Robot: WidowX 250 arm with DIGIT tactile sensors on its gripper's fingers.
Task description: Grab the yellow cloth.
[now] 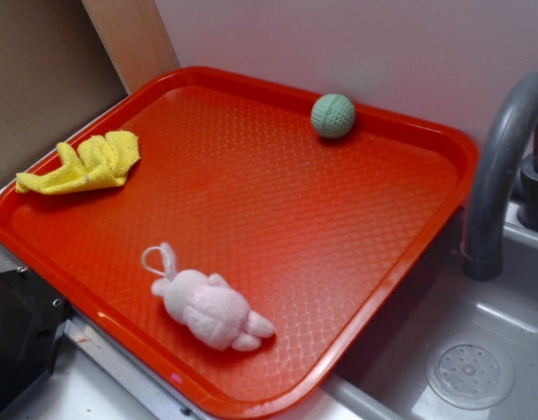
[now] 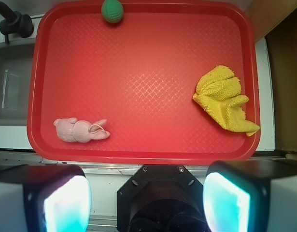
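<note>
Cloth at the tray's edge, gripper spread and high above

Yellow cloth (image 1: pixel 83 166) lies crumpled on the red tray (image 1: pixel 277 219), pushed up against one rim so that a tail of it drapes onto the raised lip. In the wrist view the same cloth (image 2: pixel 224 99) sits at the right side of the tray (image 2: pixel 138 63), its fuzzy folds bunched toward the top and a flatter corner trailing down toward the tray's lower right corner.

A pale pink plush bunny (image 1: pixel 212 306) lies on its side near the tray's front edge, well apart from the cloth (its thin loop of cord curls out by the ears). From the wrist camera the bunny (image 2: pixel 80 130) is at the lower left of the tray. A green knobbly ball (image 1: pixel 332 115) rests against the far rim, close to the white wall; in the wrist view the ball (image 2: pixel 112 10) is at the top edge.

The gripper (image 2: pixel 148 200) shows only in the wrist view, its two fingers set wide apart with nothing between them, hanging over the counter just off the tray's near rim. It touches none of the three items.

Beside the tray, a grey faucet (image 1: pixel 500 166) arches over a sink (image 1: pixel 478 350) with a round drain.
</note>
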